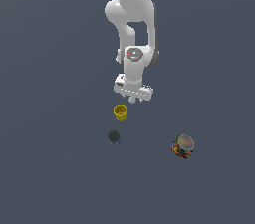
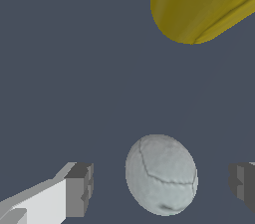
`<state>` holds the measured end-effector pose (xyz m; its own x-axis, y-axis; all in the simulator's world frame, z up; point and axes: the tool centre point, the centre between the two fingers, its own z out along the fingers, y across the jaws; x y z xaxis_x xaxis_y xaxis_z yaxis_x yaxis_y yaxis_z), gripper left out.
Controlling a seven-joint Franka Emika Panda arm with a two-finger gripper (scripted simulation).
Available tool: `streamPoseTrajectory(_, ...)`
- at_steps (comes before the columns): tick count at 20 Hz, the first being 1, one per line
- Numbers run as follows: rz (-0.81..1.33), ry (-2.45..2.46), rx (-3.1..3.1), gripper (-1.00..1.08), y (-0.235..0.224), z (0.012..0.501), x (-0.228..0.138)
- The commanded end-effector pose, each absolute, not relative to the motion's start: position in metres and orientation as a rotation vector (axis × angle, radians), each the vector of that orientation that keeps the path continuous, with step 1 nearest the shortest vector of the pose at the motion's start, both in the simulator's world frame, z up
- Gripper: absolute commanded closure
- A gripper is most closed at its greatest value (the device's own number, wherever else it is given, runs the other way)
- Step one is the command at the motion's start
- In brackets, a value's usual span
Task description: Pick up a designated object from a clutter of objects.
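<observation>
My gripper [image 2: 162, 183] is spread wide, holding nothing, and the whitish-grey ball [image 2: 161, 174] sits between its two fingers [image 2: 79, 190] with a clear gap on each side. In the exterior view I see the ball [image 1: 132, 100] just under the hand. Just beyond it is the yellow cup [image 1: 120, 112], then the dark disc [image 1: 114, 137]. The multicoloured can [image 1: 183, 146] lies well apart, farthest from the tool.
</observation>
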<state>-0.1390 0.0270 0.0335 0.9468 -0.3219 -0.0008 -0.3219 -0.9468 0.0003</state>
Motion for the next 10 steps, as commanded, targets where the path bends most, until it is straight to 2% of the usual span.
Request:
streamPoseTrajectory(1,0.0,-0.513,3.099,-0.92,0.027,0.0261,-0.139)
streamPoseTrajectory(9,0.0,-0.513,3.099,-0.92,0.0271,0.021,-0.1382)
streamPoseTrajectory(10,0.0,-0.513,3.099,1.08,0.0271,0.021,-0.1382)
